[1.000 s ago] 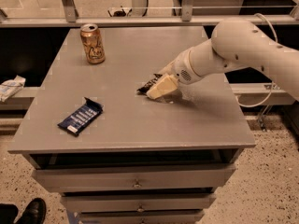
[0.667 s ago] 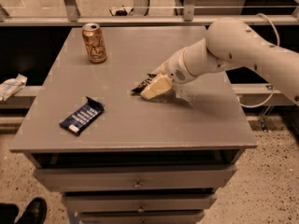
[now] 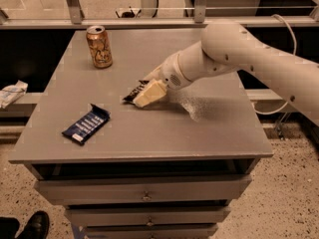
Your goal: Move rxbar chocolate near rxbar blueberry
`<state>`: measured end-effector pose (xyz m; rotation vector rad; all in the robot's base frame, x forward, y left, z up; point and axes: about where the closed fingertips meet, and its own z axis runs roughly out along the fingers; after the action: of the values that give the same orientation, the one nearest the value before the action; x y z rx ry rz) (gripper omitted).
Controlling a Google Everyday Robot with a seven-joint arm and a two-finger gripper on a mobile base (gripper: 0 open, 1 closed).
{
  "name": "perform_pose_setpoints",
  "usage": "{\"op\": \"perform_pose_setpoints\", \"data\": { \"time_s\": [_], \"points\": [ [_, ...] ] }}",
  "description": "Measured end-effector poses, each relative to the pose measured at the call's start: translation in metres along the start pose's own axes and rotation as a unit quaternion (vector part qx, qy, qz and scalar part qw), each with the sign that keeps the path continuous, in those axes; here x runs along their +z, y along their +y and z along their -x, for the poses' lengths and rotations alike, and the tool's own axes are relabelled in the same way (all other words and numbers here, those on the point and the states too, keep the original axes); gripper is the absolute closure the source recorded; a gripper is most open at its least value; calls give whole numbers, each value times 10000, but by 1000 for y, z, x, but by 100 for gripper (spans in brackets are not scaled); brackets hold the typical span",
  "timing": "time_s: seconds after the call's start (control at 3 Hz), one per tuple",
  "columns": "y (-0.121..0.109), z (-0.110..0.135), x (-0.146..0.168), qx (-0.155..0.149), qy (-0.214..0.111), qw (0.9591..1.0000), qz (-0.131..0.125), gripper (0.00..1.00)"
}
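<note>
The end effector [image 3: 145, 92], over the grey tabletop [image 3: 209, 133], appears clamped on the flat black-wrapped rxbar chocolate [image 3: 132, 93]. The grasp looks done. Carrying the bar to the dark blue flat rxbar blueberry [image 3: 85, 124], which lies well apart, remains.

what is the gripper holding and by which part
The gripper, low over the table's middle, holds the rxbar chocolate by the end nearer the arm; its other end sticks out toward the rxbar blueberry.

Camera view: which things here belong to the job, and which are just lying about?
Job: rxbar chocolate, held in the gripper at mid-table; rxbar blueberry, lying front left on the table.
Lying about: can, standing back left; white scrap, off the table's left side; shoe, on the floor.
</note>
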<state>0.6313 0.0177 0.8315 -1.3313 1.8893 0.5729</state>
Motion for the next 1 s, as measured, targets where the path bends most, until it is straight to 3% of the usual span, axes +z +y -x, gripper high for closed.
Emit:
{"op": "perform_pose_setpoints", "data": {
  "time_s": [0.33,0.67,1.0],
  "points": [
    [29,56,19,-377,-424,9969,536,100],
    [41,73,21,-509,-479,9948,745,100],
    [43,68,22,-554,-313,9945,835,100]
  ]
}}
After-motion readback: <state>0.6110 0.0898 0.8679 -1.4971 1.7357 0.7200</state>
